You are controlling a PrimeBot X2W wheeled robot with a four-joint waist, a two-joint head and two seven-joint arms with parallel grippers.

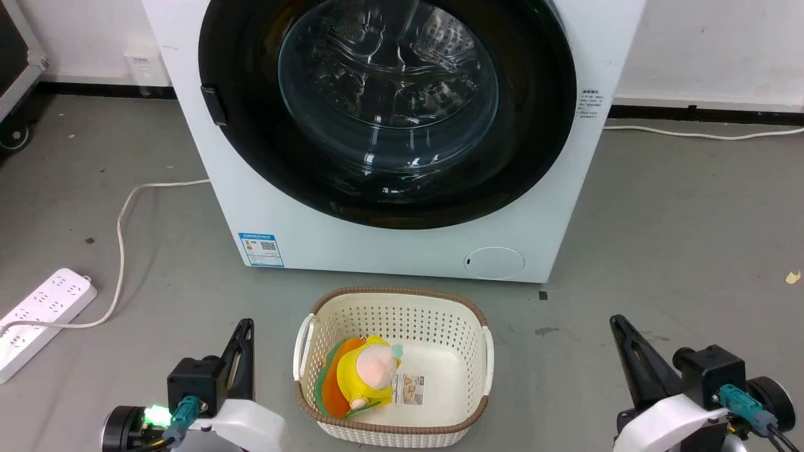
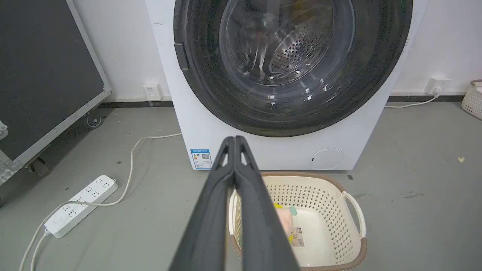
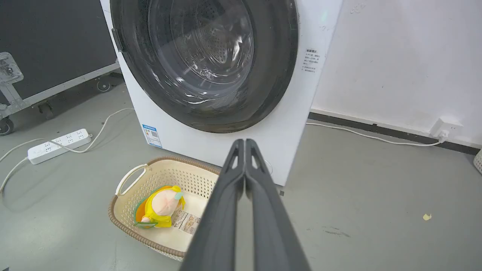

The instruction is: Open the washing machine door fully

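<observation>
The washing machine door [image 1: 540, 144] is a big glossy black ring around a bulging glass bowl, lying flush against the white machine front, with a small dark handle tab [image 1: 213, 105] on its left rim. It fills the top of the left wrist view [image 2: 203, 98] and right wrist view [image 3: 271, 94] too. My left gripper [image 1: 246, 323] rests low at the lower left, fingers pressed together and holding nothing, well short of the door. My right gripper [image 1: 615, 320] sits at the lower right, likewise shut and empty. Both pairs of closed fingers, left [image 2: 234, 138] and right [image 3: 244, 141], point toward the machine.
A cream laundry basket [image 1: 483, 351] with a yellow plush toy [image 1: 367, 376] stands on the grey floor between my grippers, right before the machine. A white power strip [image 1: 38, 314] and cord lie at the left. A black wheeled case [image 2: 45, 75] stands far left.
</observation>
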